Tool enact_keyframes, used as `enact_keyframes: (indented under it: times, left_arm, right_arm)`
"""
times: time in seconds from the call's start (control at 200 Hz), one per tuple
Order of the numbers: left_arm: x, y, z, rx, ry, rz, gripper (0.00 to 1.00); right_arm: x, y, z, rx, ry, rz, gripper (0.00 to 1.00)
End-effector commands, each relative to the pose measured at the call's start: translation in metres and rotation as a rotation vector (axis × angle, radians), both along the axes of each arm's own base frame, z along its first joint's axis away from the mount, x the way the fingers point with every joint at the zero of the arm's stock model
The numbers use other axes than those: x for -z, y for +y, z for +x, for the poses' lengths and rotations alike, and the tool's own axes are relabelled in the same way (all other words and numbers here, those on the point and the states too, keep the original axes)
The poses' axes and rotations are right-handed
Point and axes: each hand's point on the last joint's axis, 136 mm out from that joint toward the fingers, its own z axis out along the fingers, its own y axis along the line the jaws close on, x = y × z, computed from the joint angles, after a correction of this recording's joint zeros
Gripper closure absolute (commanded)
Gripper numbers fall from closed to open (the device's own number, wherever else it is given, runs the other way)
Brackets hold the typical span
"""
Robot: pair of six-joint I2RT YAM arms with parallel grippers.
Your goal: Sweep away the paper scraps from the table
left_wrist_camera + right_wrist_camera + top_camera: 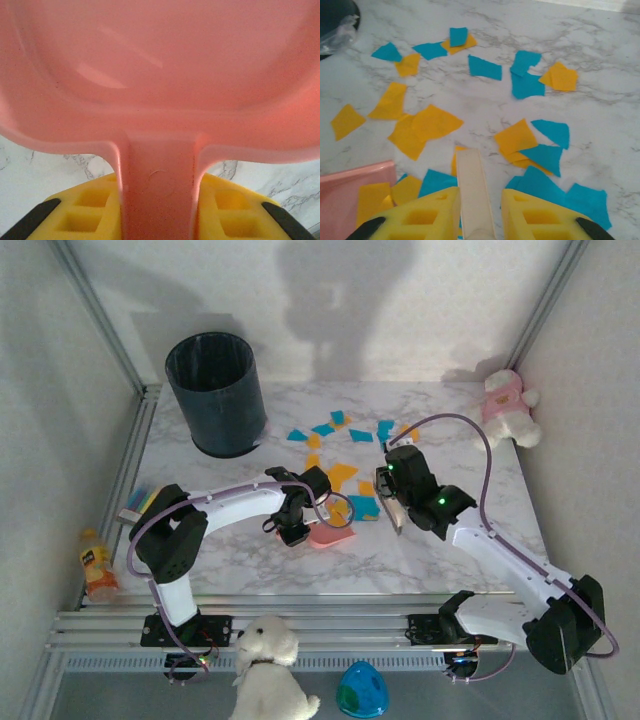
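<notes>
Looks mid-sweep: left tool point(160, 205) grips the pink dustpan point(160, 75) by its handle, right tool point(479, 205) clamps a pale stick point(470, 165), paper scraps point(432, 122) lie on the desk point(600, 115) just ahead, needing dragging panward.

Ahead of left gripper point(159, 207), pink dustpan point(165, 75): rim cut by top edge and 2 side edges, close and blurred; table point(30, 185) beyond it mostly hidden. Between right gripper point(477, 215) fingers point(420, 220), cream handle point(472, 180): near end cut by bottom edge. Several paper scraps point(432, 122) partly hidden under those fingers.
</notes>
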Motion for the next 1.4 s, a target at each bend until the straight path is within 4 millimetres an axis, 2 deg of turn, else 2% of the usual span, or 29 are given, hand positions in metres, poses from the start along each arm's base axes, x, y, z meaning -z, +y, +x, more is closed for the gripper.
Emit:
enact_keyframes:
  times: [0.0, 0.265, 0.636, 0.891, 1.397]
  left_arm:
    - [-0.005, 0.015, -0.005, -0.01, 0.016, 0.052, 1.0]
    - [-0.007, 0.012, -0.004, -0.009, 0.014, 0.043, 1.0]
    - [-0.003, 0.01, -0.01, -0.006, 0.059, 0.042, 1.0]
    - [-0.001, 0.009, -0.008, -0.011, 0.061, 0.05, 1.0]
    - [-0.003, 0.009, -0.007, 0.005, 0.047, 0.049, 1.0]
  right_arm:
    - [0.0, -0.006, 0.01, 0.063, -0.035, -0.026, 1.0]
    - [0.031, 0.0, 0.007, 0.042, 0.06, -0.056, 1.0]
    - [0.047, 0.023, -0.008, -0.087, 0.156, 0.011, 1.0]
    - [0.045, 0.047, -0.017, -0.204, 0.189, 0.078, 1.0]
    - [0.028, 0.068, -0.021, -0.276, 0.164, 0.143, 1.0]
